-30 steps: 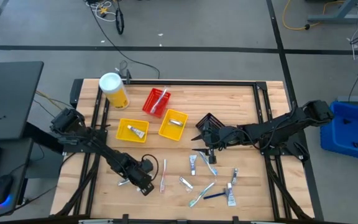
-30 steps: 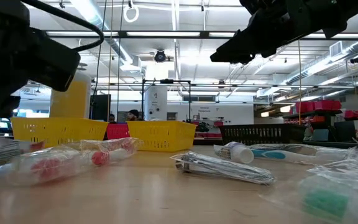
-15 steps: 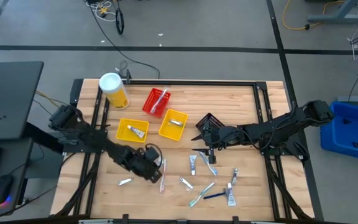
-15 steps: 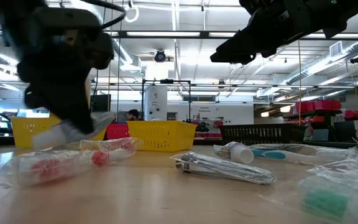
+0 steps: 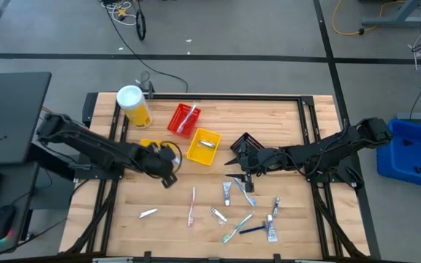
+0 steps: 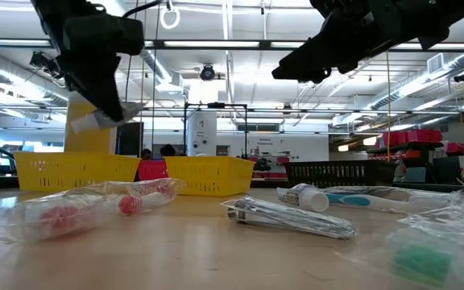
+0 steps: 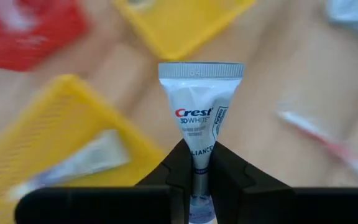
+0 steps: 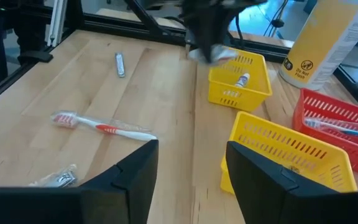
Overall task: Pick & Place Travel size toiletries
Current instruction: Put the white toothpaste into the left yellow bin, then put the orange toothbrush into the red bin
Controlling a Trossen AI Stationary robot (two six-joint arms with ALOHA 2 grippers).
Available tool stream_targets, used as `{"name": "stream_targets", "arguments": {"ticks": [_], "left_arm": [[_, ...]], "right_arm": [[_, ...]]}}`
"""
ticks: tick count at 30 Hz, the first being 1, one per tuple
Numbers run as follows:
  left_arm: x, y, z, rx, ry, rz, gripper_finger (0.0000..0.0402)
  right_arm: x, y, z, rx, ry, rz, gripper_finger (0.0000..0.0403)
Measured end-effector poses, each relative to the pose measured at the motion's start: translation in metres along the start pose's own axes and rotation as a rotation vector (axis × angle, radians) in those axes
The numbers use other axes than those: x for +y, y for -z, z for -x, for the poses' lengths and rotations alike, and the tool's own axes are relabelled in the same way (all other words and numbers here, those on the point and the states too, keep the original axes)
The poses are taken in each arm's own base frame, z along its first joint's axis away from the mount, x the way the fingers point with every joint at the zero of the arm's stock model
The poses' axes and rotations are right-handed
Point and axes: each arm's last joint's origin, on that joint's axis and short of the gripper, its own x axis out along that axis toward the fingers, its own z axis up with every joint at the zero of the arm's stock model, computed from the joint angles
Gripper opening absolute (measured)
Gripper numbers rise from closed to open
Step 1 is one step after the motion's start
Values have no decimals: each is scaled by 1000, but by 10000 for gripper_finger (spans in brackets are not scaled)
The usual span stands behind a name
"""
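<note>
My left gripper [image 5: 165, 158] is shut on a white Crest toothpaste tube [image 7: 199, 109] and hangs over the left yellow bin [image 5: 149, 146], which has another tube lying in it. In the low view the held tube [image 6: 103, 119] is well above the bin's rim. My right gripper [image 5: 234, 170] is open in the air beside the black bin [image 5: 250, 146], above the table's middle. Loose toiletries lie flat on the wood: a pink toothbrush [image 5: 192, 206], a small nail clipper, and more brushes, tubes and a razor [image 5: 251, 212]. My left gripper pinches the toothpaste tube between its two fingers [image 7: 179, 168] at the tube's narrow end [image 7: 197, 155]. The wide crimped end [image 7: 201, 70] sticks out beyond the fingertips. The tube is lifted clear, tilted, above the left yellow bin.
A second yellow bin [image 5: 204, 146] and a red bin [image 5: 184, 119] holding a toothbrush stand near the table's middle. A yellow canister with a white lid [image 5: 134, 107] is at the far left corner. Bare wood [image 5: 298, 139] lies on the right.
My left gripper has risen from the table's near left part and travelled toward the far edge, carrying the toothpaste tube from table height up over the left yellow bin. The small nail clipper on the near left stayed where it lay.
</note>
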Motion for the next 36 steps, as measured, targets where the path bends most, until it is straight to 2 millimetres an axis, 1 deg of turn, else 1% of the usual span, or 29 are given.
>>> {"name": "stream_targets", "arguments": {"ticks": [4, 8, 10, 13, 17, 20, 23, 27, 31, 33, 36], "left_arm": [[25, 0, 11, 37, -120, -74, 46], [41, 0, 11, 108, -203, -177, 47], [47, 1, 5, 131, -224, -215, 47], [58, 6, -11, 222, -234, -254, 47], [70, 13, -26, 319, -244, -258, 47], [74, 12, -32, 372, -209, -311, 48], [76, 7, -38, 358, -193, -331, 55], [77, 1, -44, 341, -133, -348, 78], [77, 1, -47, 373, -71, -330, 106], [77, 2, -48, 389, -66, -353, 117], [77, 0, -48, 365, -82, -373, 131]], "right_arm": [[0, -1, 0, -13, 1, 2, 208], [0, -4, 0, -37, 4, -1, 213], [-1, -5, 0, -48, 4, -6, 213], [-1, -5, 0, -50, 3, -60, 209], [-1, -5, 0, -49, 2, -116, 198], [-1, -5, 0, -49, 1, -148, 190], [-1, -5, 0, -49, 0, -179, 184], [-1, -5, 0, -49, 0, -184, 177], [-1, -5, 0, -50, 21, -186, 175], [-2, -5, 0, -48, 50, -192, 176], [-3, -3, 0, -36, 109, -209, 186]]}}
